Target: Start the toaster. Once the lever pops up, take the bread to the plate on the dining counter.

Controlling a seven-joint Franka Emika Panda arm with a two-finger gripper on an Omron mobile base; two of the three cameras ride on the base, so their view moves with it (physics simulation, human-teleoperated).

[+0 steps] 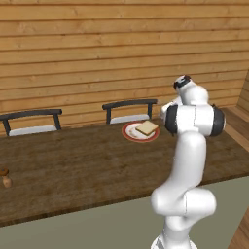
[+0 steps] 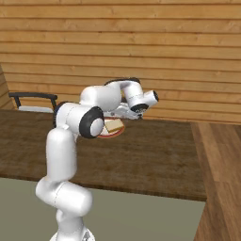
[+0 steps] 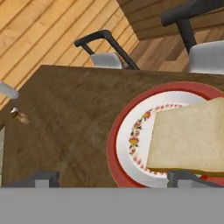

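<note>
The bread (image 1: pixel 147 128) (image 2: pixel 113 125) (image 3: pixel 192 140), a square tan slice, lies on the red-rimmed plate (image 1: pixel 127 133) (image 2: pixel 113 136) (image 3: pixel 114 144), slightly off-centre over its floral white middle. The plate rests on the dark brown dining counter (image 1: pixel 87 170) (image 2: pixel 150 155) (image 3: pixel 74 113), near its far edge. My gripper (image 3: pixel 114 179) hovers just above the plate and is open. Its fingertips (image 3: pixel 41 177) stand wide apart, the left over the counter and the right over the plate's near rim, and nothing is between them. The toaster and its lever are out of view.
Two dark-framed chairs (image 1: pixel 129 109) (image 1: pixel 31 121) (image 3: pixel 105 48) stand behind the counter against the wooden plank wall. A small brown shaker (image 1: pixel 6 179) (image 3: pixel 19 116) sits at the counter's left end. My arm's elbow (image 1: pixel 194 120) rises over the counter's right part.
</note>
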